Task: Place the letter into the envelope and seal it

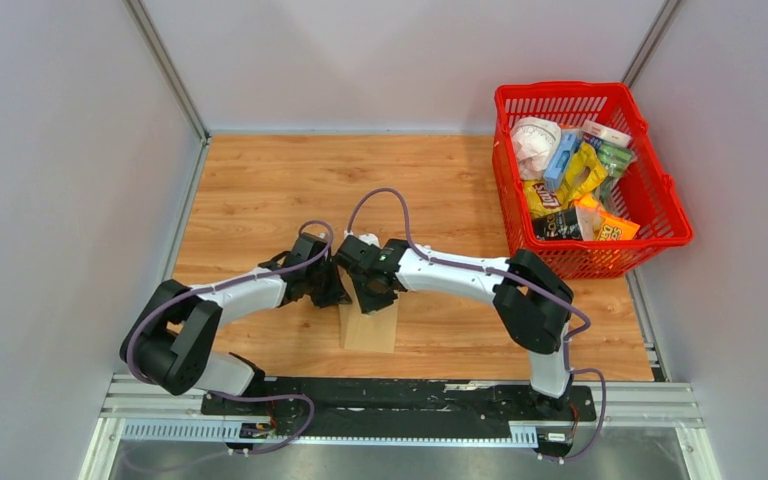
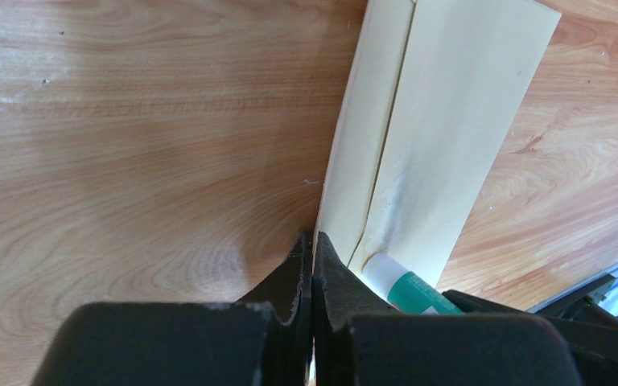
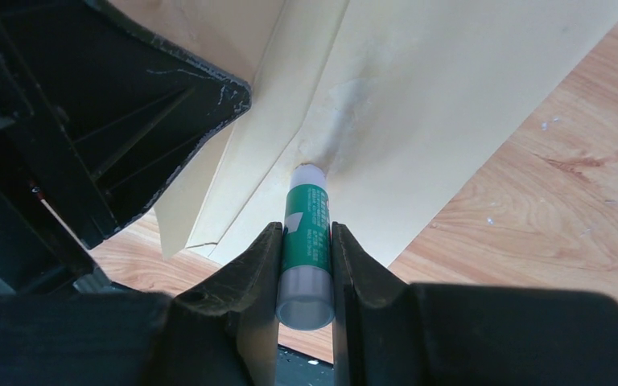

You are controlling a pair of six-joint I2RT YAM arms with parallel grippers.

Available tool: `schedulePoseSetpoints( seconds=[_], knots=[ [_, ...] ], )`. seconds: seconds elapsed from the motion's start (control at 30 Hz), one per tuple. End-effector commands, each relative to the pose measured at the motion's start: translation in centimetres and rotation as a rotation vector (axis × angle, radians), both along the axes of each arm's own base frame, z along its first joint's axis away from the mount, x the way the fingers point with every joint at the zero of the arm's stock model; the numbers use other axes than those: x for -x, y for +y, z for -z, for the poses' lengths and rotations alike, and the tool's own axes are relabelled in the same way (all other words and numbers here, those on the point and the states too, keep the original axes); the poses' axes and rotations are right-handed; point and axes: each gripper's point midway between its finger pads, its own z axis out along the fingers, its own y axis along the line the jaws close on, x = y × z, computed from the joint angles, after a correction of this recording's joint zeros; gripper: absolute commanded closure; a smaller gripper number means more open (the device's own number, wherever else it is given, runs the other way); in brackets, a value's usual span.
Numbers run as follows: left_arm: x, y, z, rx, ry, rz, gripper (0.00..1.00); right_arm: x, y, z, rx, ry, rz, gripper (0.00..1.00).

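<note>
Jaws: right gripper (image 3: 306, 235) is clamped on a green glue stick (image 3: 306, 211), one finger on each side of the barrel and the grey butt end facing the wrist camera. Its white tip touches the envelope (image 3: 451, 96) right at the crease where a narrow folded strip meets the main panel. A dull streak shows on the paper just past the tip.

Left gripper (image 2: 312, 243) has its jaws together, pinching the envelope's long side edge partway along, with no gap visible. The right-hand stick is just beside its fingers.

From the top view, the envelope lies flat on the wooden table (image 1: 260, 180), near the front edge and centred under both wrists. A red basket (image 1: 600, 92) of snack packets (image 1: 570, 190) sits well apart at the far right.
</note>
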Motion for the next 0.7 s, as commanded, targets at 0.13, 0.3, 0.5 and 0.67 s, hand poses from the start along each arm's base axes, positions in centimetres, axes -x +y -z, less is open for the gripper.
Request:
schedulePoseSetpoints(
  seconds=[0.13,0.3,0.5,0.67],
  knots=[
    [-0.1,0.5,1.0,-0.045,0.004,0.030,1.00,-1.9,-3.9,2.7,0.186,-0.020,0.027,1.00],
    [-0.2,0.4,1.1,-0.047,0.007,0.044,1.00,-3.2,-3.7,2.6,0.185,-0.031,0.036,1.00],
    [-0.2,0.3,1.2,-0.045,0.010,0.050,1.00,-4.4,-3.5,2.8,0.189,-0.038,0.045,1.00],
    [-0.2,0.3,1.4,-0.045,0.015,0.046,1.00,-5.3,-3.4,2.9,0.184,-0.040,0.052,1.00]
  ],
)
